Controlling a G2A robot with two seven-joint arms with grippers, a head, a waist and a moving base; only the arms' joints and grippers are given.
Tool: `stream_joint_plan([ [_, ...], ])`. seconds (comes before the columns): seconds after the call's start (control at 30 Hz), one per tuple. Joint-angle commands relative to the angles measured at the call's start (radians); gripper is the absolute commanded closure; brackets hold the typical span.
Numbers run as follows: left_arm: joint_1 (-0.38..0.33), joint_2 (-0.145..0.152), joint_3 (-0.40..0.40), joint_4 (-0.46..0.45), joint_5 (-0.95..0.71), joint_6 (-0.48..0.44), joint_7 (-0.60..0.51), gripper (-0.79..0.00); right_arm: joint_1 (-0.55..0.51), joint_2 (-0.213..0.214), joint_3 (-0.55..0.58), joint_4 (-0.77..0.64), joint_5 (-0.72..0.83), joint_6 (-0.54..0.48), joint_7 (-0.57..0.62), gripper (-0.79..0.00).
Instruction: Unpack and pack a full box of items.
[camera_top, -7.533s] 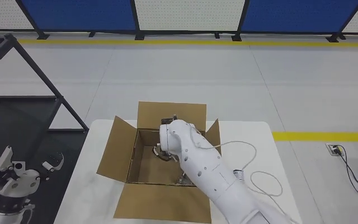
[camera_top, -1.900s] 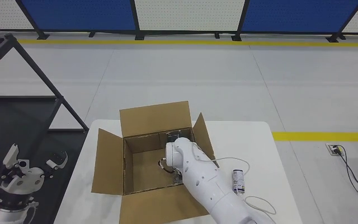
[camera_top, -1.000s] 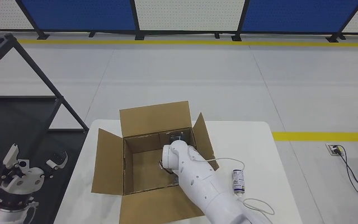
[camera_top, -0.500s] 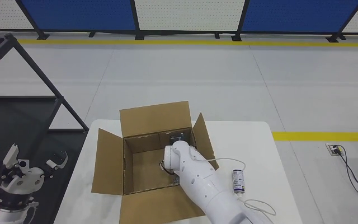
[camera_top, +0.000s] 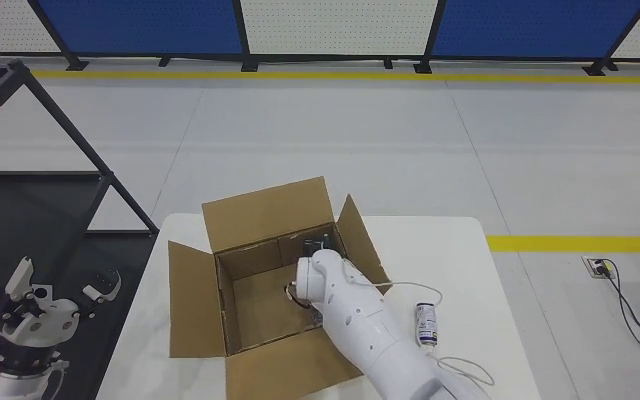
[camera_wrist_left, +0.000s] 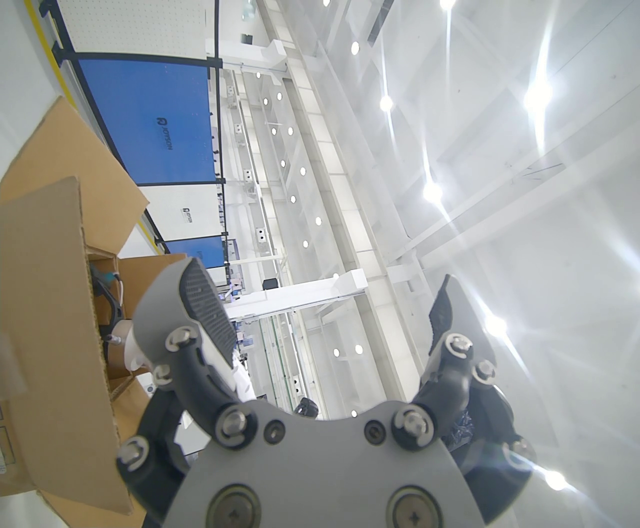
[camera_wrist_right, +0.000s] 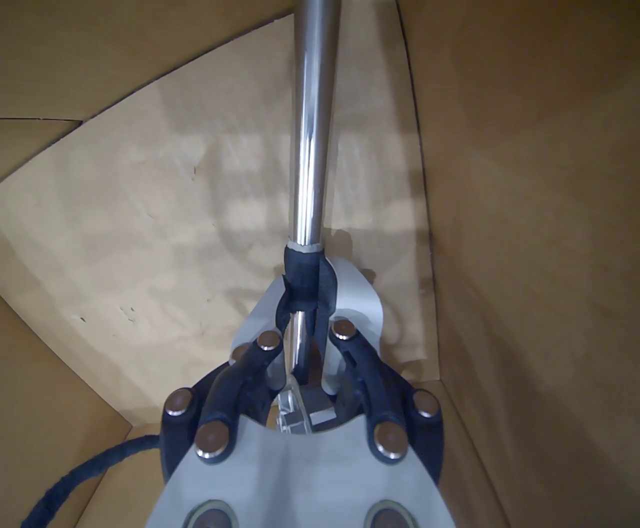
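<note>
Looks like the unpacking half, mid-grab. Got the right pincer (camera_wrist_right: 302, 320) down inside the cardboard box (camera_top: 192, 300), clamped narrow around a shiny metal rod (camera_wrist_right: 310, 150), right at its black taped band. Hard to tell what sort of item, so not guessing. Can also spot a black cable (camera_wrist_right: 75, 475) low in the box beside the wrist.

Over on the other side, got the left pincer (camera_wrist_left: 325, 295) spread wide, holding nothing, pointed up at the ceiling and parked off past the left edge of the worktop (camera_top: 470, 260).

Elsewhere: one small can (camera_top: 427, 326) lying on its side on the worktop, near the box's right flap, so probably unpacked already. Also a dark item (camera_top: 318, 243) tucked in the far corner of the box, waiting for a turn.

Next up, probably: lift straight up to clear the walls, swing over to bare worktop near the can, set down gently, let go. Worth watching for snags on a flap, a dragged box, and slip on that smooth metal.
</note>
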Motion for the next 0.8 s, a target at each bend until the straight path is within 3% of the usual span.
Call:
stream_joint_plan([
  [0.0, 0.000, 0.000, 0.000, 0.000, 0.000, 0.000, 0.000, -0.785, -0.001, 0.004, 0.006, -0.007, 0.006, -0.014, 0.001, 0.000],
  [0.77, 0.000, 0.000, 0.000, 0.000, 0.000, 0.000, 0.000, -0.785, -0.071, 0.095, 0.094, -0.219, 0.044, -0.219, 0.129, 0.000],
])
